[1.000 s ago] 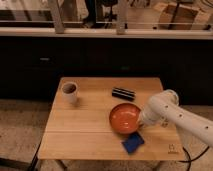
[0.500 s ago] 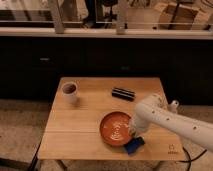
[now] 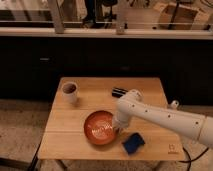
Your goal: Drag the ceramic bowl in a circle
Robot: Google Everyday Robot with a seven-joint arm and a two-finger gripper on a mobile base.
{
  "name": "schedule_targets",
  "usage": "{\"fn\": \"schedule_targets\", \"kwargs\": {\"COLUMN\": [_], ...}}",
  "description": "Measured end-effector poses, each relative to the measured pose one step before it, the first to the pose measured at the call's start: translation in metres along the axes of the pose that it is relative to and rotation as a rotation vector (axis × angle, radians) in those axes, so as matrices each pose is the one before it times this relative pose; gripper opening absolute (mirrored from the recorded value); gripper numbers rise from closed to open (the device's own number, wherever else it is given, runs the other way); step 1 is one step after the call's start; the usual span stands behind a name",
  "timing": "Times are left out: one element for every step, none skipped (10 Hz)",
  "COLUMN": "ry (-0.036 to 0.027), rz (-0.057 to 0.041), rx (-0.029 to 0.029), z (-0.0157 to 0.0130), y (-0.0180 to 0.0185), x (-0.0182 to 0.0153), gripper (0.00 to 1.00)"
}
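The ceramic bowl (image 3: 100,128) is sliding further left over the bench (image 3: 65,140). The gripper (image 3: 118,125) is following at its right rim; its grip I cannot tell.

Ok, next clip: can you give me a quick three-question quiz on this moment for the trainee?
1. True or false: the gripper is at the rim of the ceramic bowl.
2. What colour is the pad lying closest to the bowl? A green, B blue, C yellow.
3. Counting the bowl, how many loose objects sit on the wooden table?

Key: 1 true; 2 B; 3 four.
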State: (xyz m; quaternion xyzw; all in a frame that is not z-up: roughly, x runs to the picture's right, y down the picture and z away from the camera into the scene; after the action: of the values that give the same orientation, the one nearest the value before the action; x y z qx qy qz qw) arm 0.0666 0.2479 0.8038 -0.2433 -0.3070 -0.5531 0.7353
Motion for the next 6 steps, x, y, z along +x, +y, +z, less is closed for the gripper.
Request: {"fn": "schedule_targets", "kwargs": {"ry": [-0.00007,0.00112,0.01811,0.00919,0.01664,0.01845], "rz": [-0.00047,-0.01024,-0.02281,-0.01377,-0.01810,-0.01630], "rx": [-0.00184,-0.00193,0.01127,0.01388,0.01897,0.01627], "z": [-0.00027,-0.00066,-0.00314,-0.00338,-0.00559,-0.00663], "y": [-0.00009,-0.00170,-0.00877,-0.00968,-0.01280,-0.01199], "x": [0.00049,0.00321,0.01018,0.00969,0.01872,0.01820], "gripper": [0.00,0.00,0.00,0.00,0.00,0.00]}}
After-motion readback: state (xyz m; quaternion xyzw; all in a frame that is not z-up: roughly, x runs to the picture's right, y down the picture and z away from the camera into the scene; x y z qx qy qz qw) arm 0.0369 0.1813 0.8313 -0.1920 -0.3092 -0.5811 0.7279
